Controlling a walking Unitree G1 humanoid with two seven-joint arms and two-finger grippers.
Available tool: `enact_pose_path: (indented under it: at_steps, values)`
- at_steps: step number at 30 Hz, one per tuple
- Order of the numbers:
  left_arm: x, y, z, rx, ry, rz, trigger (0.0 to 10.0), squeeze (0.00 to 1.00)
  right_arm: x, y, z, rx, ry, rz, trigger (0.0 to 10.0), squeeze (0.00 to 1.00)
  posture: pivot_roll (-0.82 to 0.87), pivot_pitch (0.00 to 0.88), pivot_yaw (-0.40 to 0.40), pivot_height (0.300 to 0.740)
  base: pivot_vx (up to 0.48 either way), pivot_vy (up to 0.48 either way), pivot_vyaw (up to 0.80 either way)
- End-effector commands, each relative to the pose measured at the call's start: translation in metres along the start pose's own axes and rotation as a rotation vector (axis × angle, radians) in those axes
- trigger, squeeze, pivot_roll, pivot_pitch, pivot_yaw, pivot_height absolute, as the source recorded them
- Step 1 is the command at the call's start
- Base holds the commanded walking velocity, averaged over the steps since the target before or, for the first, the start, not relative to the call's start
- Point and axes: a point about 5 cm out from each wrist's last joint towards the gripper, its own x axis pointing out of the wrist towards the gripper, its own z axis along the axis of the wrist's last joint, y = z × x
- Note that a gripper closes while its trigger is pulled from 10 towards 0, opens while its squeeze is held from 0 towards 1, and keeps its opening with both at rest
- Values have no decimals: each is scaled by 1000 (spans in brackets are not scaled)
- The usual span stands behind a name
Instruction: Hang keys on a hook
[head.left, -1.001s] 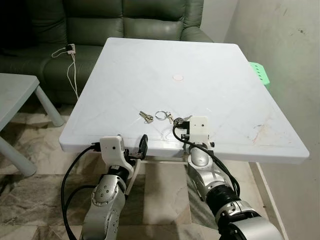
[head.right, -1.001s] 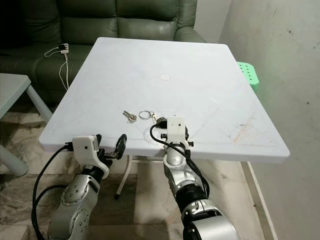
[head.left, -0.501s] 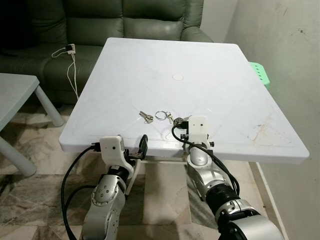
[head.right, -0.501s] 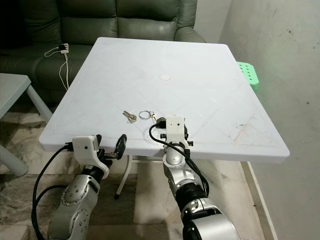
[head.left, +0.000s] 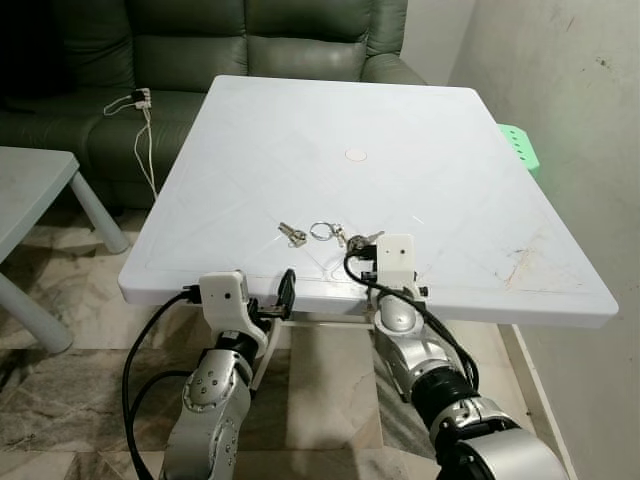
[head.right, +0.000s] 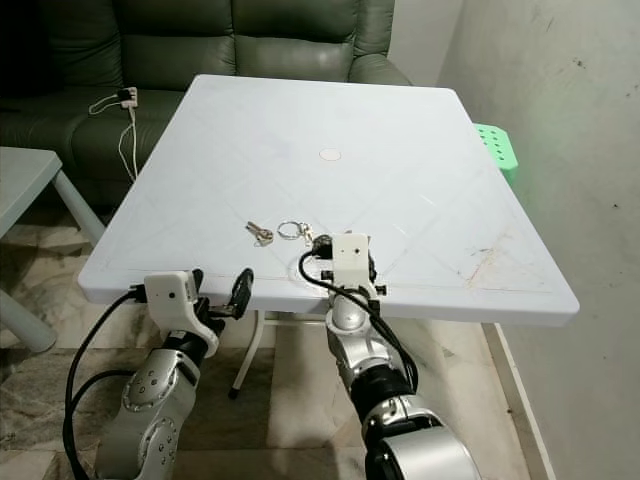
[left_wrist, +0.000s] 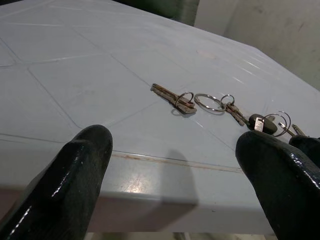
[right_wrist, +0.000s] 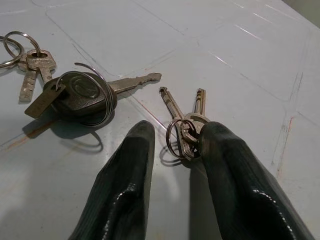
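Between our right gripper's (right_wrist: 172, 150) parted fingers lie two small keys on a ring (right_wrist: 184, 131), flat on the white table (head.left: 420, 150), the black-headed key (right_wrist: 80, 97) just beside the jaws. We want to pinch the ring squarely and lift straight. Our left gripper (left_wrist: 170, 165) hovers wide open, empty, at the table edge, the other keys (left_wrist: 172, 97) beyond its jaws.

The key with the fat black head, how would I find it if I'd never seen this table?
Start at the white table and go to its near edge, by the right gripper. The black-headed key lies there, the only one with a chunky black head and tag.
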Motion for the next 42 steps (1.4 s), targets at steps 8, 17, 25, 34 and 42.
enact_pose_path:
  at_steps: [8,17,25,34,42]
  values:
    - [2,-14,3,-40,-13,-23,10000,0,0,0,-6,-38,45,-31,0,0,88,57,-88,740,0,0,0]
    - [4,-15,3,-42,-14,-27,10000,0,0,0,-6,-41,37,-30,0,0,88,52,-87,740,0,0,0]
    - [3,-16,2,-44,-12,-22,10000,0,0,-2,4,11,-47,29,0,0,85,62,-94,740,0,0,0]
    - [5,-18,3,-50,-16,-14,10000,0,-8,-4,29,-150,-392,271,10000,0,80,75,-101,740,0,0,0]
    - [5,-18,3,-54,-16,-11,10000,0,-4,-13,24,-100,-344,298,10000,0,79,78,-102,740,0,0,0]
